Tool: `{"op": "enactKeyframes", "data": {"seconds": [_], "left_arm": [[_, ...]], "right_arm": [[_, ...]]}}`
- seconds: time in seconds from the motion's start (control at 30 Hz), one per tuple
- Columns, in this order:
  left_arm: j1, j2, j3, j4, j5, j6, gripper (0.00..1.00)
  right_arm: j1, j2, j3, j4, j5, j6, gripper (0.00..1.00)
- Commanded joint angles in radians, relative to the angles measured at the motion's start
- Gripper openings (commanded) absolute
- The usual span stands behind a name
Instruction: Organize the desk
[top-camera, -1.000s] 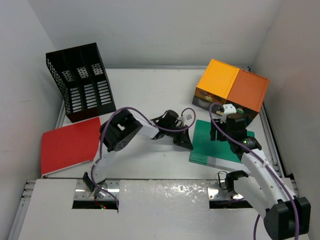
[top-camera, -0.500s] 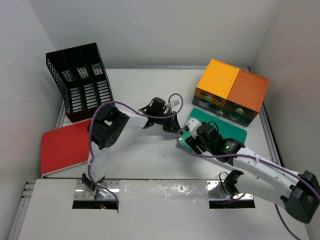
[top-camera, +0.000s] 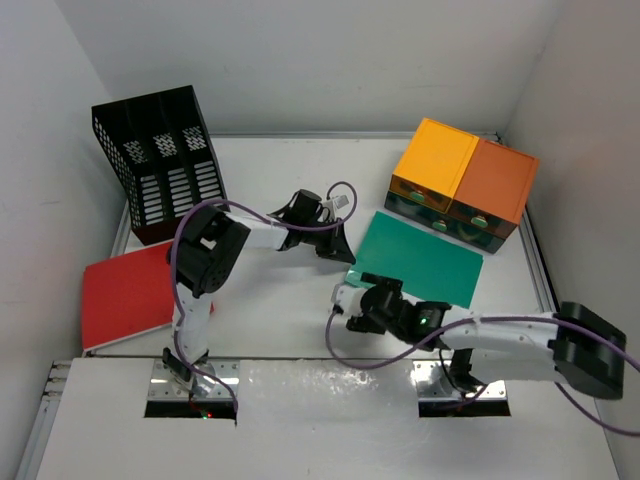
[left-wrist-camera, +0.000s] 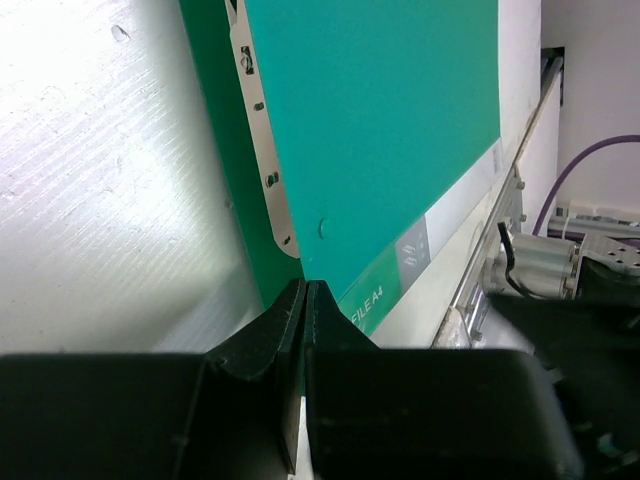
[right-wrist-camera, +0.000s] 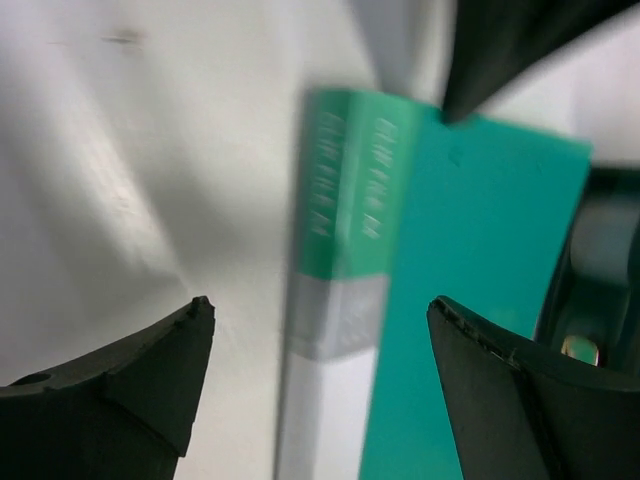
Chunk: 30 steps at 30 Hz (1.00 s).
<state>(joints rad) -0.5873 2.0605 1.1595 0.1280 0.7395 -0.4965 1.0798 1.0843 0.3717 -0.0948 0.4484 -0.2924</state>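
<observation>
While the right gripper (right-wrist-camera: 320, 305) hung wide open over the green file folder (top-camera: 420, 258) spine, the left gripper (left-wrist-camera: 303, 290) sat shut at its 9 o'clock edge. Step looked like repositioning the folder on the desk (top-camera: 300, 170), which lay under everything. Next move probably needed a grasp toward the black mesh file rack (top-camera: 160, 175) at 10 o'clock, seemingly empty.

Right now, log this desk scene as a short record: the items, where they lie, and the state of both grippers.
desk: large white tabletop, thin metal rim
far left: black mesh file rack, standing
near left: red folder, lying outside the rack
centre right: green plastic folder, in front of the orange-topped drawer unit
left gripper: shut, tips at the green folder's edge
right gripper: open, holding nothing, facing the folder's spine
</observation>
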Motion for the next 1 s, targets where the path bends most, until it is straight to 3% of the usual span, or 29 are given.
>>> {"op": "enactKeyframes", "data": {"seconds": [0.0,0.6,0.9,0.97], "left_arm": [[0.011,-0.068,0.023,0.021,0.026,0.021,0.00],[0.023,-0.151,0.040,-0.031,0.040,0.039,0.00],[0.023,-0.172,0.026,-0.077,0.038,0.081,0.00],[0.023,-0.177,0.023,-0.077,0.035,0.081,0.00]], "right_arm": [[0.107,0.097,-0.014,0.182,0.136,-0.059,0.85],[0.132,0.402,0.018,0.237,0.476,0.038,0.83],[0.126,0.588,0.059,0.268,0.702,0.030,0.72],[0.118,0.598,0.061,0.260,0.717,0.038,0.66]]}}
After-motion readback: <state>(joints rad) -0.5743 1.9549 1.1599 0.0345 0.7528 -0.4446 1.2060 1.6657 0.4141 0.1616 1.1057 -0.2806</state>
